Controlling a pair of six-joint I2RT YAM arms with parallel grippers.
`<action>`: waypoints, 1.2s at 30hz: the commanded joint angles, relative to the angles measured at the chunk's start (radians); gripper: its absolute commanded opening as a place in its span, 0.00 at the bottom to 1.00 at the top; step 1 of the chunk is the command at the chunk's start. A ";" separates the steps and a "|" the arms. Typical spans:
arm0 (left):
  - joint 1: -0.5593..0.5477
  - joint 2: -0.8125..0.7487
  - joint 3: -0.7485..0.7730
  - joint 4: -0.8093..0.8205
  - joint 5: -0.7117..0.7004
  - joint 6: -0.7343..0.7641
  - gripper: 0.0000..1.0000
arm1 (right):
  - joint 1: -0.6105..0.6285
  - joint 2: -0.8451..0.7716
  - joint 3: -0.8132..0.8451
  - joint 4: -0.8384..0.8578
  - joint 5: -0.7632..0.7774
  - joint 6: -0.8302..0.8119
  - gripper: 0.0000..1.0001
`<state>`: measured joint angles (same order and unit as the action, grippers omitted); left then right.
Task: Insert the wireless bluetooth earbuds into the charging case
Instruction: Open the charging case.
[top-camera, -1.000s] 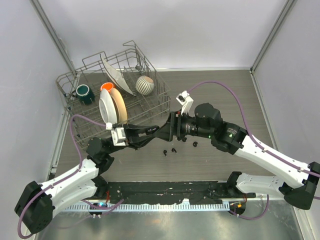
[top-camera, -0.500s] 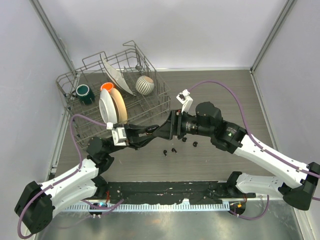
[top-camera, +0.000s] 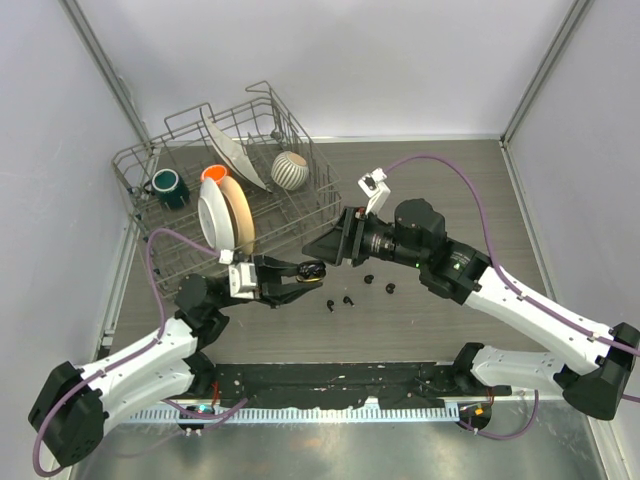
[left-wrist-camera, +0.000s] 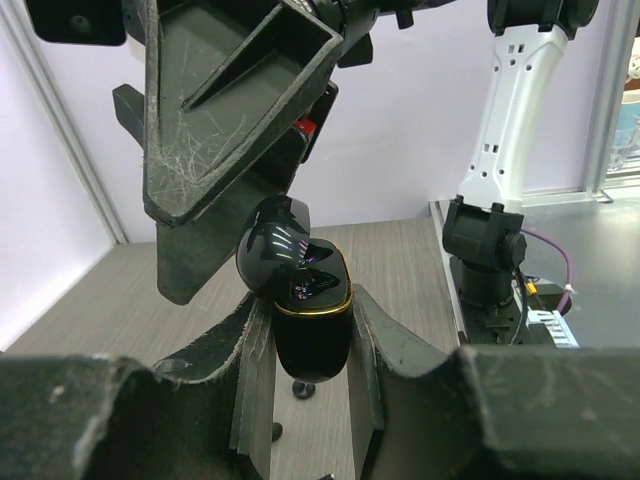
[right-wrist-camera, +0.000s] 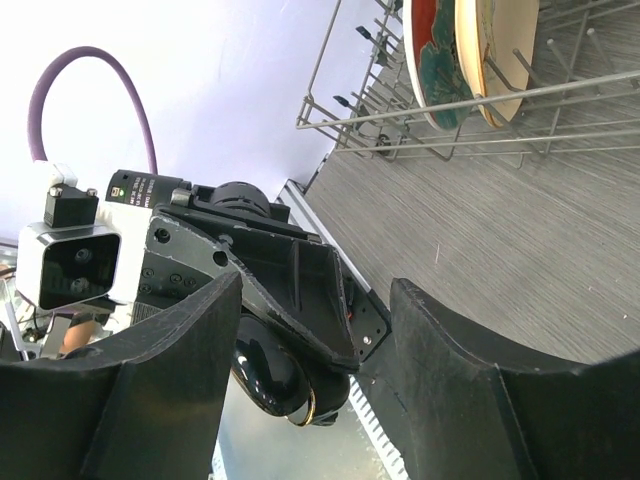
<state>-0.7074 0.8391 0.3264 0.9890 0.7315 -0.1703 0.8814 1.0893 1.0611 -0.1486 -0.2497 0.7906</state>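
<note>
The charging case (left-wrist-camera: 311, 340) is glossy black with a gold rim. It stands upright between the pads of my left gripper (left-wrist-camera: 308, 312), which is shut on it. Its lid (left-wrist-camera: 272, 243) is tipped back, open. From above, the charging case (top-camera: 313, 270) hangs over the table centre in my left gripper (top-camera: 308, 272). My right gripper (top-camera: 324, 246) is open just above and behind it, holding nothing. In the right wrist view the charging case (right-wrist-camera: 272, 380) shows between the spread fingers of my right gripper (right-wrist-camera: 312, 345), apart from them. Several earbuds (top-camera: 348, 299) lie loose on the table, one more (left-wrist-camera: 304, 389) under the case.
A wire dish rack (top-camera: 176, 252) stands at the back left with plates (top-camera: 226, 212), a green mug (top-camera: 168, 186) and a striped cup (top-camera: 290, 171). A black strip (top-camera: 330, 385) runs along the near edge between the arm bases.
The two grippers met around the case a second ago. My left gripper still holds the case in about the same place, and my right gripper has lifted away from it, still open.
</note>
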 joint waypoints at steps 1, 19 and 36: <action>-0.004 -0.028 0.011 0.019 -0.046 0.025 0.00 | -0.002 -0.011 0.004 0.069 0.010 0.002 0.66; -0.004 -0.051 0.003 -0.016 -0.179 0.060 0.00 | -0.002 -0.100 -0.016 0.020 -0.019 -0.070 0.76; -0.003 -0.066 0.019 -0.018 -0.176 0.061 0.00 | -0.002 -0.011 -0.006 0.012 -0.072 -0.079 0.72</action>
<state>-0.7074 0.7948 0.3233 0.9367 0.5678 -0.1230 0.8814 1.0672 1.0378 -0.1585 -0.3004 0.7361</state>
